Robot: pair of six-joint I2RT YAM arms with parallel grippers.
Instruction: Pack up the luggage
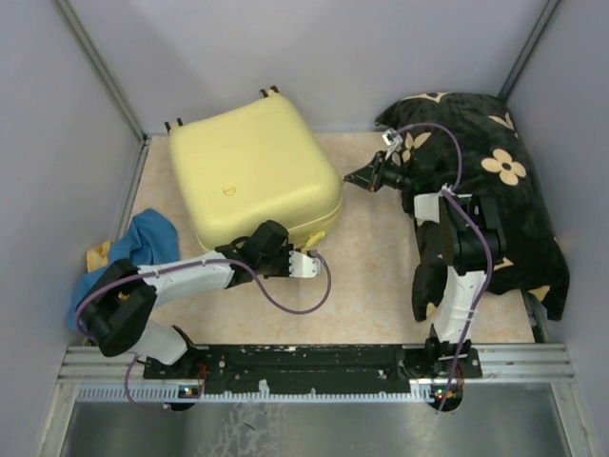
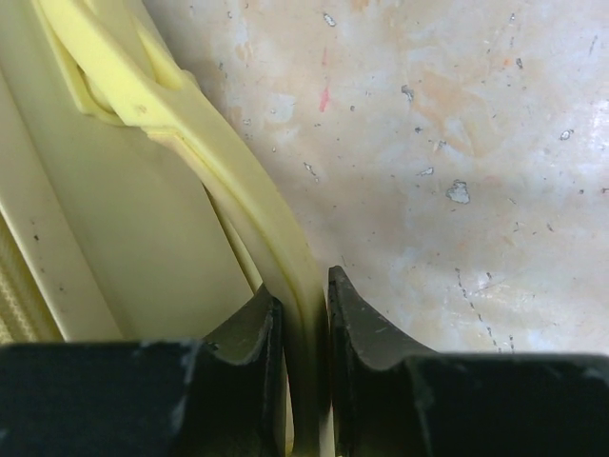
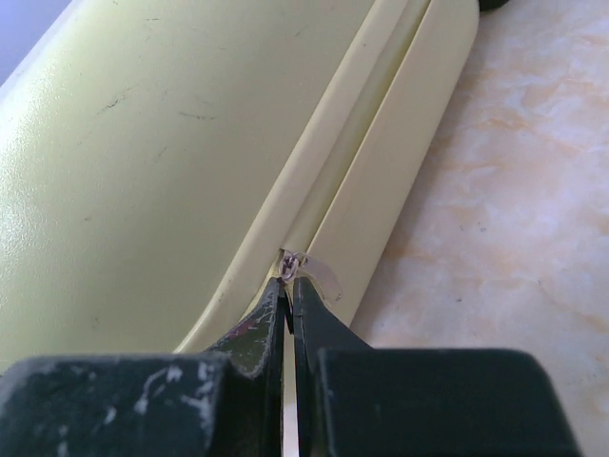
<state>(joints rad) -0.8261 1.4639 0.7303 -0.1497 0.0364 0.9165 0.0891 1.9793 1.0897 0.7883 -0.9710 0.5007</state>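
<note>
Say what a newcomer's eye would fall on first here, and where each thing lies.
The big pale yellow suitcase, shut, fills the table's back left. A black cloth with beige flowers is heaped along the right side. Both grippers are at the suitcase: the left gripper straddles its handle on the near edge, and the right gripper pinches the zip pull on its right side.

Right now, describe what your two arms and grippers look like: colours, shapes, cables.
The left arm and the right arm both have white link shells between chunky black joints. A thin purple cable loops loosely along each. The left gripper and right gripper each have two black, tapering fingers, scuffed with pale scratches.
</note>
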